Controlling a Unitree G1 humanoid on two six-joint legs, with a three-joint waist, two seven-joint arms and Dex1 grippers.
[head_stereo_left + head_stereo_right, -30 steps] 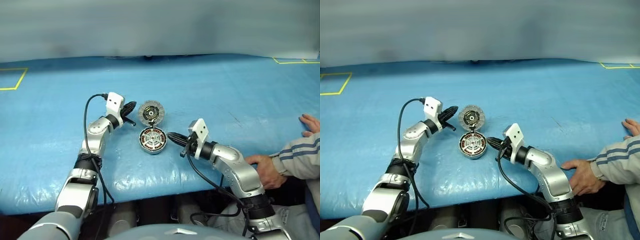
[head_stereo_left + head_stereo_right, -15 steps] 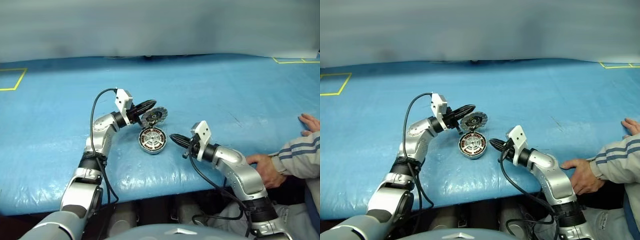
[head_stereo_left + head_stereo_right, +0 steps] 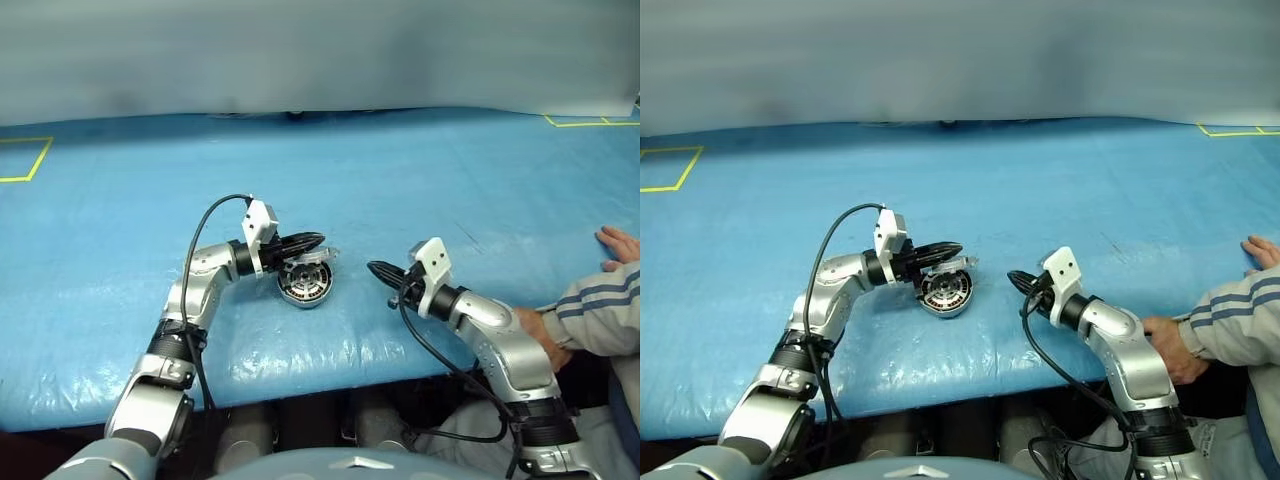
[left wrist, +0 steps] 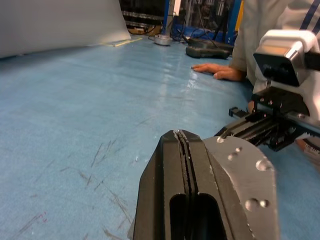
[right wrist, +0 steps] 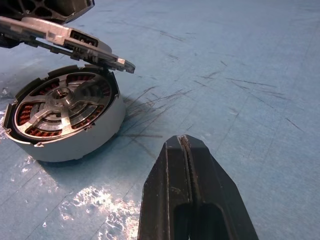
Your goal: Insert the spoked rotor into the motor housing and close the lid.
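The motor housing (image 5: 75, 142) rests on the blue table, and the spoked rotor (image 5: 64, 98) sits inside it, silver spokes over copper windings. The lid (image 5: 70, 34) stands steeply at the housing, hinged at its far edge, with a gap still showing. My left gripper (image 3: 320, 238) is shut and lies level across the lid's plain grey outer face (image 4: 245, 180). Off to the housing's right, my right gripper (image 3: 372, 267) is shut, empty and apart from it, pointing toward it.
A person sits at the table's right edge, one hand (image 3: 622, 245) flat on the table and the other (image 3: 540, 338) near my right arm. Yellow tape marks (image 3: 22, 160) lie at the far left and far right of the blue table (image 3: 420, 170).
My left gripper swung right and nearer, tipping the lid up from leaning back beyond the housing to standing steeply at its far edge. My right gripper drew back to the right, away from the housing.
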